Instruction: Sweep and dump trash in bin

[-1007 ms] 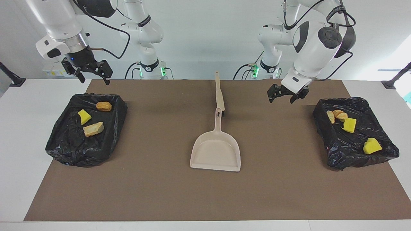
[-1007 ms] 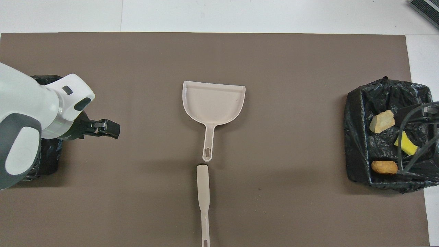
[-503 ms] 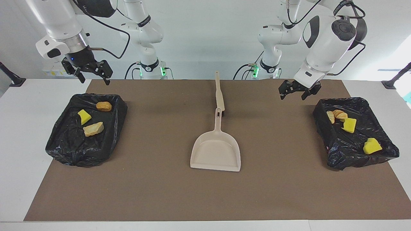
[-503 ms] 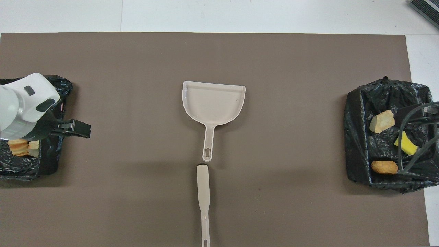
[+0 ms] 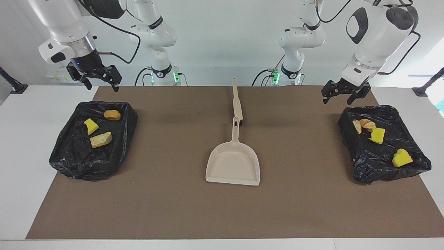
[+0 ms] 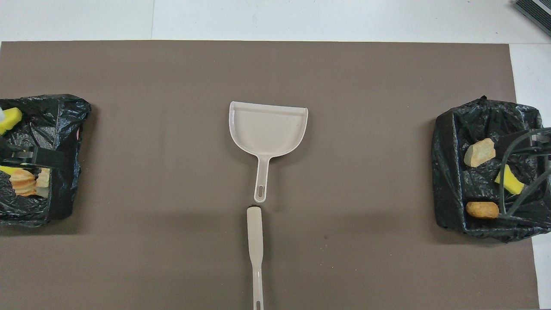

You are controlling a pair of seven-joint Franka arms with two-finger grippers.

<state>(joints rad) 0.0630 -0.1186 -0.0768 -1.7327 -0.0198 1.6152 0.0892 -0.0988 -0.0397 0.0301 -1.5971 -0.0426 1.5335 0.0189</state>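
Left claw [image 5: 341, 94]: apart, empty, over the mat beside a trash-filled bin [image 5: 412, 118].
Right claw [image 5: 99, 79]: apart, empty (above the desk).
Dustpan [image 5: 233, 165]: mid-mat.

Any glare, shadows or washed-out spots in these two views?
Facing view: the black bin liner glints on its wrinkles, a soft shadow band crosses the brown mat, and the edge near the left arm's end is washed out. Overhead view: even light, a faint shadow band beside the brush handle.

The trash lies in two black-lined bins [image 5: 93, 163]: yellow sponge wedges [image 5: 91, 126] and tan bread lumps [image 5: 101, 139]. The beige dustpan [image 5: 233, 166] lies flat between the bins, its brush [image 5: 237, 104] just past the end of its handle.
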